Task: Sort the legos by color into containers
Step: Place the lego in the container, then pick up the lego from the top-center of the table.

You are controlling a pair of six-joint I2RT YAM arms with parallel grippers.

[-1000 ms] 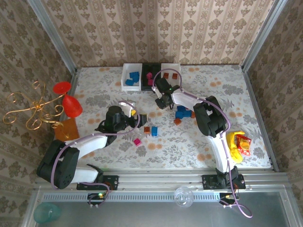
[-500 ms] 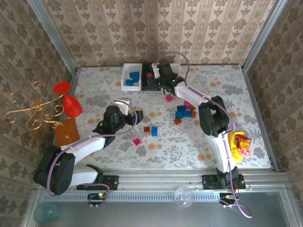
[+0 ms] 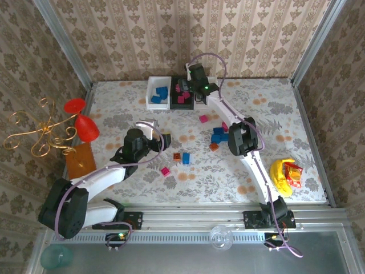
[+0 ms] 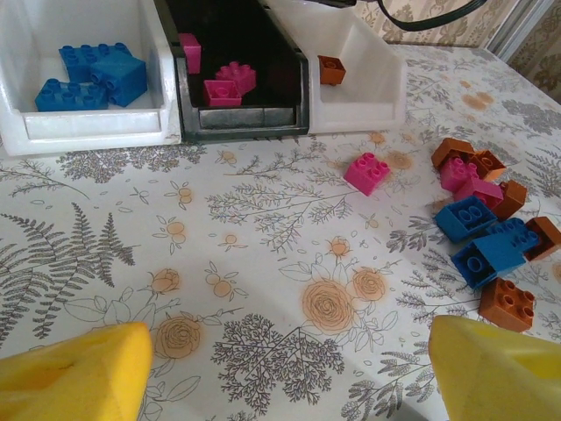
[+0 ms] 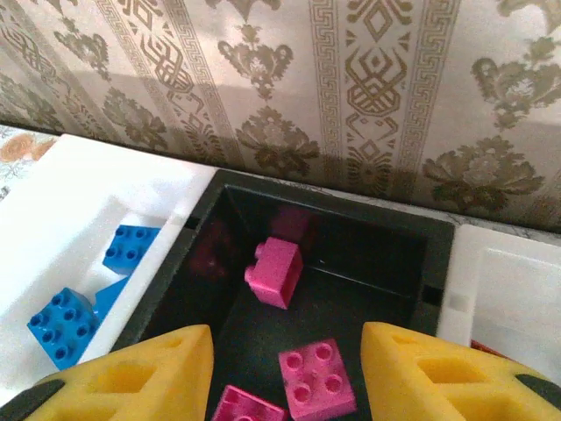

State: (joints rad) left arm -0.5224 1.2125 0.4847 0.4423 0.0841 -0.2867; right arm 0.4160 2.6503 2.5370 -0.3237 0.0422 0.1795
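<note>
Right wrist: right arm stretched full length to the back row. The right claw [image 5: 285, 373] is poised over the black bin [image 5: 412, 254], jaws parted, nothing between them. Pink bricks [image 5: 273, 272] lie directly beneath, and blue bricks [image 5: 130, 248] sit in the white bin [image 5: 79, 202] to its left. Left arm bent low, left claw [image 4: 280, 368] wide and empty above the counter [image 4: 263, 263]. Loose bricks [image 4: 486, 237] lie ahead-right of it.

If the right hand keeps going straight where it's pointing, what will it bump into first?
Most likely the wall behind the black bin. The right hand points more forward than down over that bin with its fingers apart, and nothing shows in between. How far off the wall is is hard to judge.
</note>
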